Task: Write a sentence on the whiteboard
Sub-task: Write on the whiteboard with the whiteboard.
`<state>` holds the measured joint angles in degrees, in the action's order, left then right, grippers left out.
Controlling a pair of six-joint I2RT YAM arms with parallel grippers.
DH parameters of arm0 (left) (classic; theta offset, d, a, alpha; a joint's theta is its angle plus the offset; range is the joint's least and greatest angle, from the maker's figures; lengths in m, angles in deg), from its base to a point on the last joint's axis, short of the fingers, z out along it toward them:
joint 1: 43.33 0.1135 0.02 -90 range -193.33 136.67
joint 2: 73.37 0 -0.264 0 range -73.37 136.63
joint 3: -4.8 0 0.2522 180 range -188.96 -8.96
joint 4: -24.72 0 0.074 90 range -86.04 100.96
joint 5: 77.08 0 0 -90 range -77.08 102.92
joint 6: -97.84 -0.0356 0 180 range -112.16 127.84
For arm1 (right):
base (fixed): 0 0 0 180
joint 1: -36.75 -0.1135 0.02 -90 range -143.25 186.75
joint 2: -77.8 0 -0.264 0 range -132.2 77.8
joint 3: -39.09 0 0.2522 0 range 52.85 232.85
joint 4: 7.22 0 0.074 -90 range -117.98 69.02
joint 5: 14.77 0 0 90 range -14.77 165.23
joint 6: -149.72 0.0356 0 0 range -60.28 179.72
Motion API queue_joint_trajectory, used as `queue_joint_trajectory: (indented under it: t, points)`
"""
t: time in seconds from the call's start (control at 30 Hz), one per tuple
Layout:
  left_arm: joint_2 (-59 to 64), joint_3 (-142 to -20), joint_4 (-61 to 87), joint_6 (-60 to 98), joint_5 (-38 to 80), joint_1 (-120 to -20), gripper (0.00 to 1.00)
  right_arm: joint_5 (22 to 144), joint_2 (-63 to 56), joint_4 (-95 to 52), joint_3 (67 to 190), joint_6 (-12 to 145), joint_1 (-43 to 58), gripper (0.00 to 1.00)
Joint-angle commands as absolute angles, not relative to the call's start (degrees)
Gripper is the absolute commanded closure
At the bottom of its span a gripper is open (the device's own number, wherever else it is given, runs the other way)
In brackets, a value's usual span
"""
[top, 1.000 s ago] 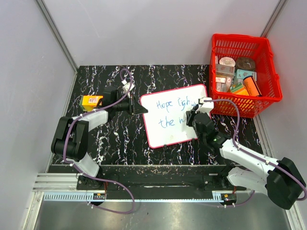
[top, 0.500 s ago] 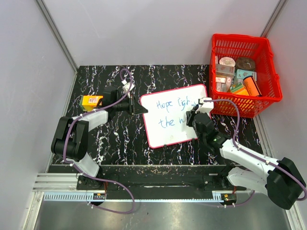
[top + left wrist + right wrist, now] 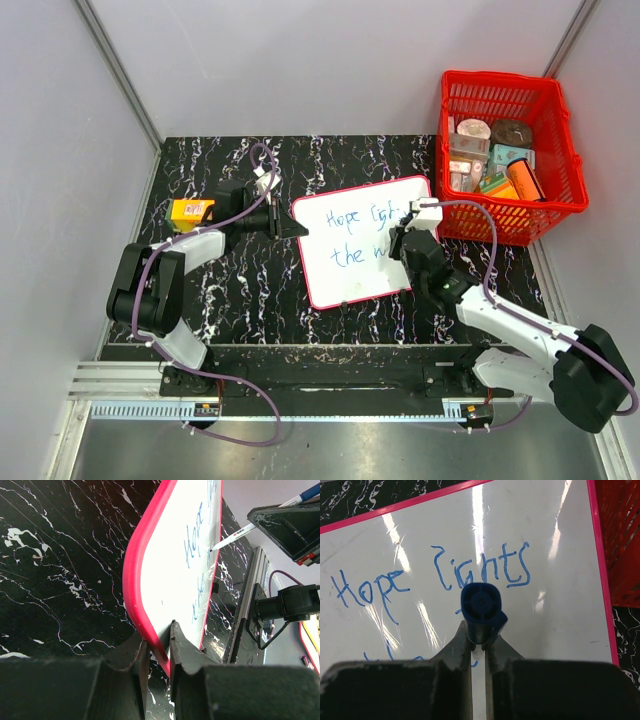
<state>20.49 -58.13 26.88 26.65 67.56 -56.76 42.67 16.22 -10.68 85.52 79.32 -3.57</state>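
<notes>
The whiteboard (image 3: pixel 352 283) lies tilted on the black marbled table, its pink-red frame (image 3: pixel 142 565) showing. My left gripper (image 3: pixel 290 228) (image 3: pixel 159 635) is shut on the frame at the board's left edge. The sentence (image 3: pixel 350 218) (image 3: pixel 435 577) is in blue: "Hope lights" on the top line, and "the w" below it, partly hidden by my right arm. My right gripper (image 3: pixel 405 245) (image 3: pixel 479 630) is shut on a blue-capped marker (image 3: pixel 481 605) standing on end over the second line. In the left wrist view the marker (image 3: pixel 235 534) has its tip on the board.
A red basket (image 3: pixel 548 100) with several tins and boxes stands at the far right, close to the board's right corner. An orange box (image 3: pixel 190 211) lies at the left, beside the left arm. Grey walls close in the table.
My right gripper with the marker has shifted slightly over the board. The left gripper and the board have not moved.
</notes>
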Motion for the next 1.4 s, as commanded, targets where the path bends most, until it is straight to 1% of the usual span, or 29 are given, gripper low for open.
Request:
queue_joint_trajectory:
  t: [0.0,0.37,0.53,0.73,1.13,1.37]
  points:
    - [22.7,-58.0,25.2,16.7,59.2,-59.0,1.00,40.1,14.6,-10.3,88.8,76.5,-2.5,1.00]
    - [22.6,-58.0,25.2,16.7,59.0,-59.0,1.00,42.2,15.1,-9.4,89.4,75.9,-1.8,1.00]
    - [22.5,-58.0,25.2,16.7,58.9,-59.0,1.00,44.5,21.3,-9.8,87.4,76.3,-1.8,1.00]
    - [22.6,-58.0,25.1,16.7,58.8,-59.0,1.00,43.2,26.0,-8.9,83.1,75.9,-1.8,1.00]
    - [22.7,-58.1,25.1,16.6,59.0,-59.0,1.00,39.7,20.4,-6.8,83.8,75.7,-1.8,1.00]
    - [22.6,-58.1,25.1,16.6,59.2,-59.0,1.00,38.9,19.6,-5.4,84.1,76.3,-1.8,1.00]
